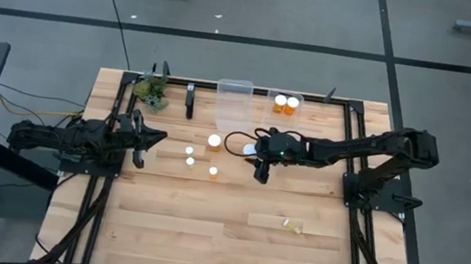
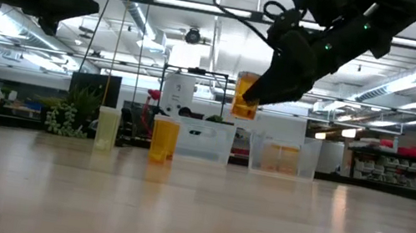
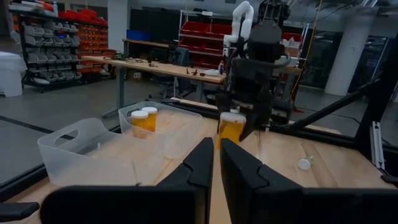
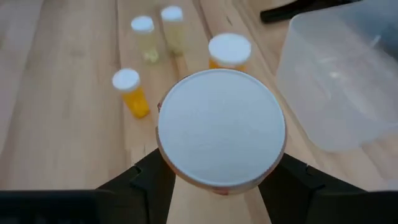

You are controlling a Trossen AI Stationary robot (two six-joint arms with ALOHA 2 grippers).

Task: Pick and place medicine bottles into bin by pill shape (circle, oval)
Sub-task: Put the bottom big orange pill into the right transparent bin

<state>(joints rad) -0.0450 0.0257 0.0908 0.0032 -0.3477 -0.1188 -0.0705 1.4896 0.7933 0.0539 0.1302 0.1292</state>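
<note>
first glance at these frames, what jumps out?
The right gripper holding an amber bottle up in the air over mid-table, its white cap filling the right wrist view. Next, two clear bins at the far edge: one looks empty, the other holds two bottles. Four more bottles stand loose on the wood beside the left gripper, which hovers shut and empty.

Two bottles [image 1: 285, 105] in right bin [image 1: 287, 94], left bin [image 1: 233, 100] beside it, four bottles [image 1: 202, 153] in front
</note>
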